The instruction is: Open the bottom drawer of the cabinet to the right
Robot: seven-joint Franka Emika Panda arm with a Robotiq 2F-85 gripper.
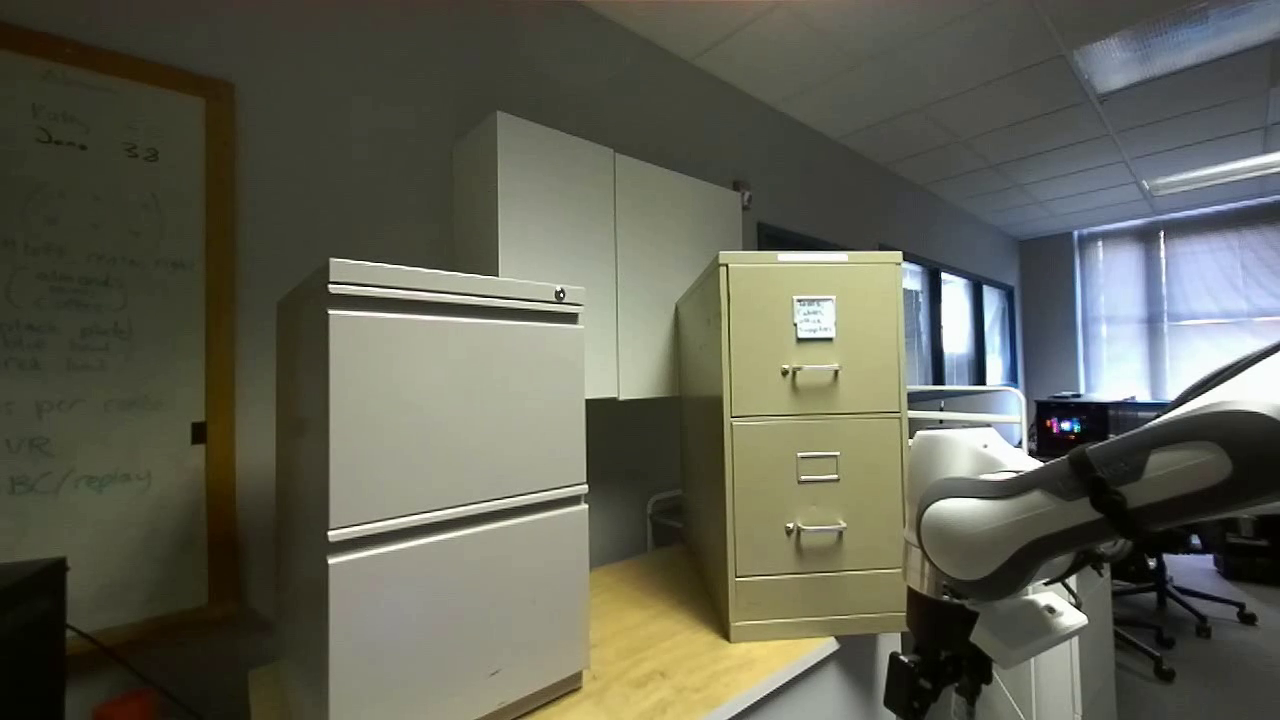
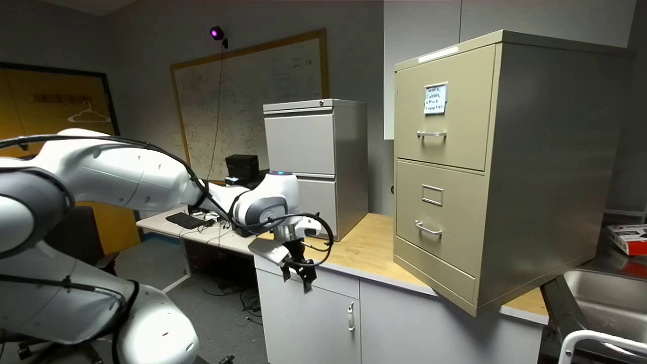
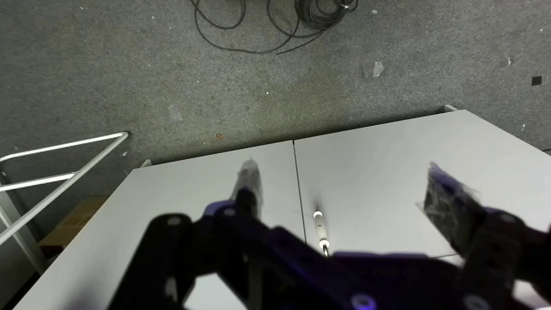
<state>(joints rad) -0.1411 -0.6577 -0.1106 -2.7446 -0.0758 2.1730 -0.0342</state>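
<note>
The tall tan filing cabinet [image 1: 705,450] stands on the wooden counter and shows in both exterior views [image 2: 551,167]. Its bottom drawer [image 1: 765,500] is shut in both exterior views [image 2: 457,217]. The drawer has a silvery handle [image 1: 820,528] and an empty label holder [image 1: 818,467]. The upper drawer bears a white paper label. My gripper [image 2: 297,283] points down in front of the counter, apart from the cabinet and lower than the drawer handle. In the wrist view the gripper [image 3: 342,172] is open with nothing between its fingers. The tan cabinet is out of the wrist view.
A pale grey cabinet [image 1: 455,420] stands on the same counter [image 2: 354,247]. White cupboard doors [image 2: 308,313] with a protruding handle [image 3: 320,228] are below the counter. A sink [image 2: 606,288] and a white rail [image 2: 606,337] are beside the tan cabinet. Cables [image 3: 320,17] lie on the floor.
</note>
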